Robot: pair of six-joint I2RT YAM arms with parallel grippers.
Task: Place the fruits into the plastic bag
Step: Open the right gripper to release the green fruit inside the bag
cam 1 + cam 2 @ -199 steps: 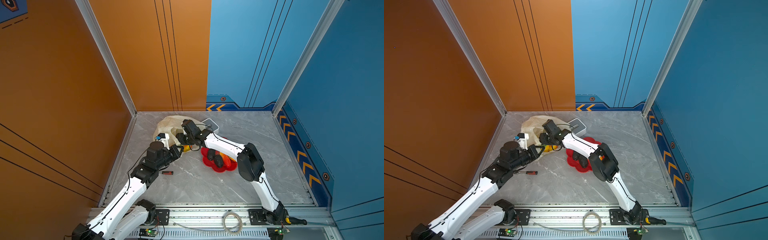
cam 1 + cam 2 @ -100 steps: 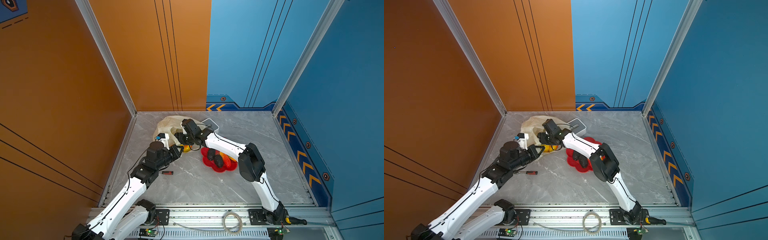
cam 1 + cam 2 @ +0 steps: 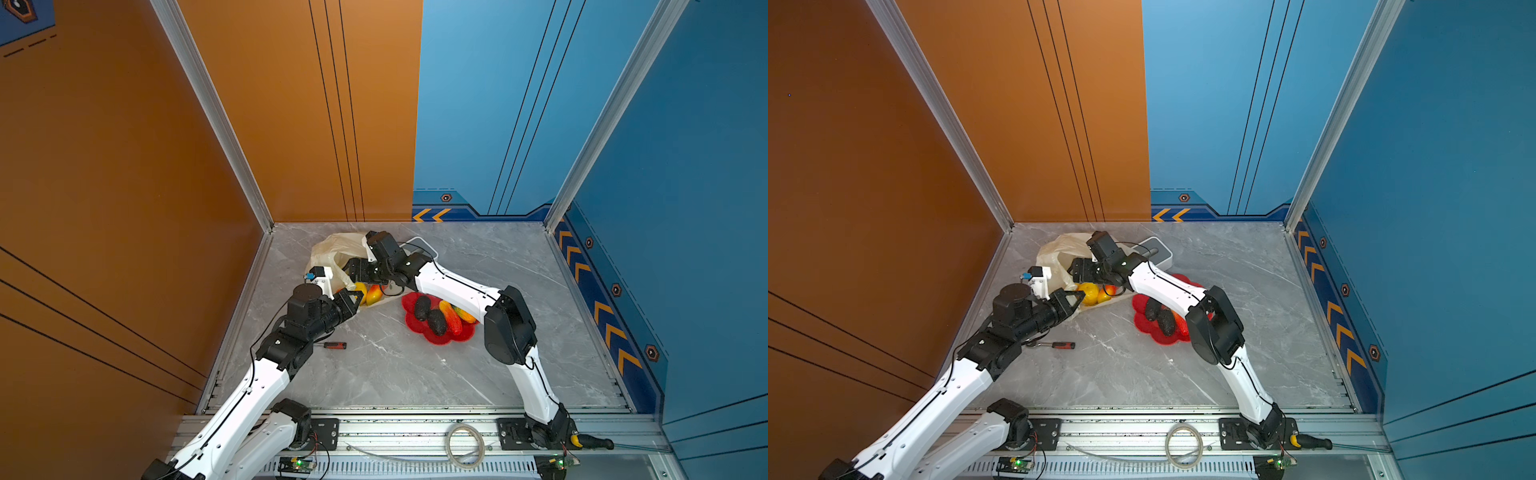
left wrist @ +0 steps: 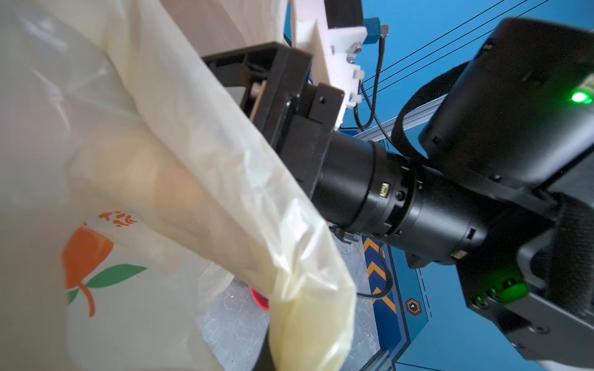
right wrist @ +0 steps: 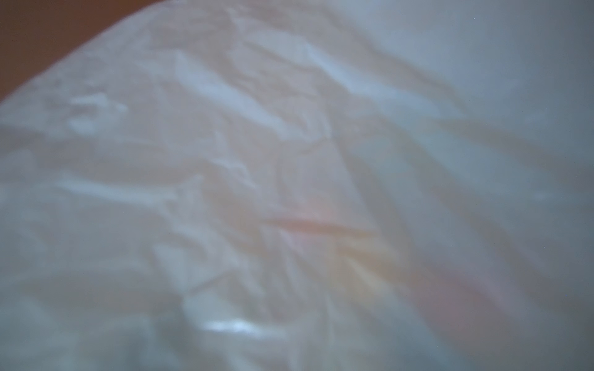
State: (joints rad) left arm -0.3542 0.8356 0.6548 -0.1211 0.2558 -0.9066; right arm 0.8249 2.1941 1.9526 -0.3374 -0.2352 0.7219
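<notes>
From where I stood, the plastic bag lay crumpled toward the far left corner of the table, its mouth facing the near side. Just inside that mouth sat a yellow fruit with a red-orange fruit touching it. The left end effector was clamped fully closed at the bag's near lip. From the taut fold in the left wrist view, I judged it had the plastic pinched to hold the mouth up. The right end effector reached in over the mouth, just above those two. The film hid its jaws and the right wrist view gave only blurred plastic, so I could not tell how wide it stood or whether it carried anything. The other fruits lay on the red dish, near the mouth but to its right and closer to the rail, partly beneath the right forearm. Two dark fruits lay side by side, long axes running far-to-near with a slight slant, and an oblong red-orange fruit beside them lay the same way. The right arm was plainly the nearer, so the coming move looked like a pull back out of the mouth and a short swing right. Room was tight at the mouth, between the left end effector and the box behind. The table in front of the dish was open, with the screwdriver well apart to the left.
</notes>
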